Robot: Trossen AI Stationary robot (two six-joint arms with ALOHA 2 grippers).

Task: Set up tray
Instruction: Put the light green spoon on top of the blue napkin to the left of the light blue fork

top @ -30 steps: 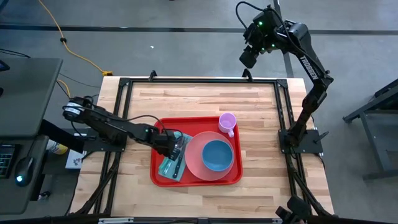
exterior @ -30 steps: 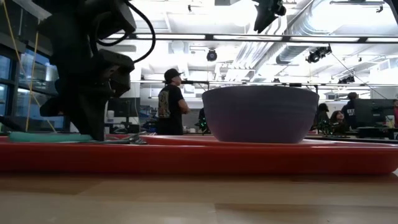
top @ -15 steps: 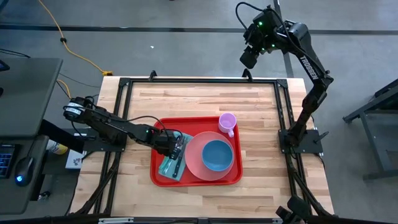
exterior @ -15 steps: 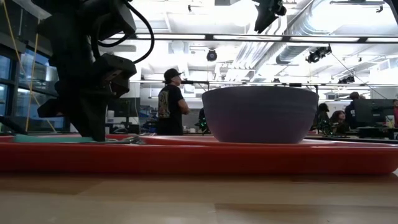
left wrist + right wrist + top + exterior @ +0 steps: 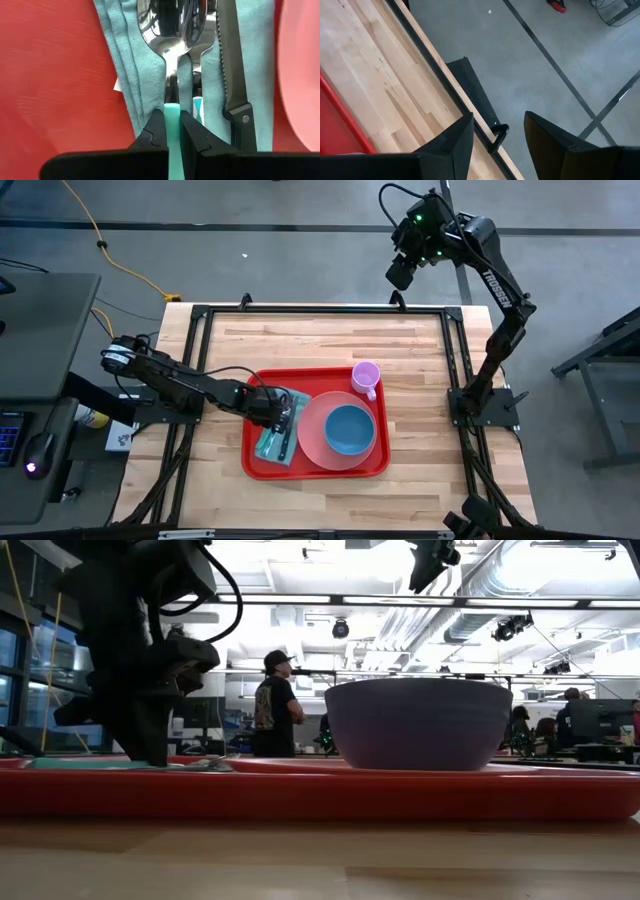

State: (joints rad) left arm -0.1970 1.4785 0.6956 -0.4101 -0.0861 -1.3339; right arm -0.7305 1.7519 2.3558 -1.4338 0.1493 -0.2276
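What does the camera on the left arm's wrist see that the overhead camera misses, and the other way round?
Only the left wrist view shows the detail: the left gripper shut on a teal handle, spoon bowls and a serrated knife lying on the teal napkin.

Only the high view shows the whole layout: the blue bowl on the pink plate, the pink cup, and the right gripper raised beyond the table.

Both show the red tray with napkin and cutlery.
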